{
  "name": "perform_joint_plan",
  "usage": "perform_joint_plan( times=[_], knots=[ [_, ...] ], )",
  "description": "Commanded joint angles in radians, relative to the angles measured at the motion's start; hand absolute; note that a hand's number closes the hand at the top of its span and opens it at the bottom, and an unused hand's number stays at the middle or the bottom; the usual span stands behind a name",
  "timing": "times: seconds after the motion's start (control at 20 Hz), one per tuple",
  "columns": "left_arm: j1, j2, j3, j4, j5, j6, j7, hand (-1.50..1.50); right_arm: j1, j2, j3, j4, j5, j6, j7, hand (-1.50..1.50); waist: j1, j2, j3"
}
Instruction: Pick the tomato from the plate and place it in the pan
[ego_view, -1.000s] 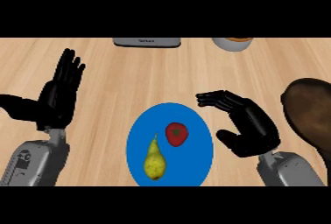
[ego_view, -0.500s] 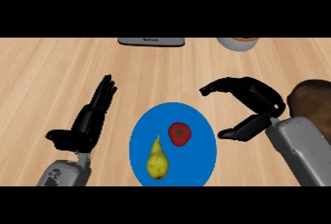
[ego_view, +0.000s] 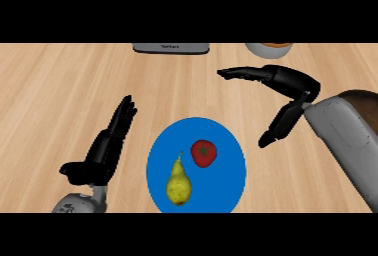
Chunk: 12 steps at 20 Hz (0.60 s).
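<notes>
A red tomato (ego_view: 204, 152) lies on the blue plate (ego_view: 225, 185), right of a yellow pear (ego_view: 178, 183). My right hand (ego_view: 289, 86) hovers open to the upper right of the plate, fingers stretched leftward and thumb hanging down, holding nothing. It is apart from the tomato. My left hand (ego_view: 108, 145) rests open left of the plate, fingers straight and pointing up. Only the brown edge of the pan (ego_view: 364, 98) shows at the right border, partly hidden behind my right forearm.
A grey appliance (ego_view: 170, 48) sits at the counter's far edge, with a bowl (ego_view: 269, 49) holding something orange to its right. Bare wooden counter spreads to the left and between plate and far edge.
My right hand has risen and swung up and away from the plate, its forearm now covering more of the pan. The left hand has shifted right toward the plate. Tomato and pear have not moved.
</notes>
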Motion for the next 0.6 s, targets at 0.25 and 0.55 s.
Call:
perform_joint_plan(
  times=[0.25, 0.55],
  knots=[
    [0.016, -0.025, -0.008, 0.054, -0.032, 0.001, -0.058, 0.00, -0.151, 0.067, 0.199, 0.083, 0.297, -0.001, -0.038, -1.50, -0.009, 0.001, -0.001],
    [0.062, -0.002, 0.015, 0.000, -0.011, -0.016, -0.047, 0.00, -0.116, 0.119, 0.385, 0.004, 0.508, -0.084, -0.023, -1.50, -0.018, -0.006, -0.001]
  ],
)
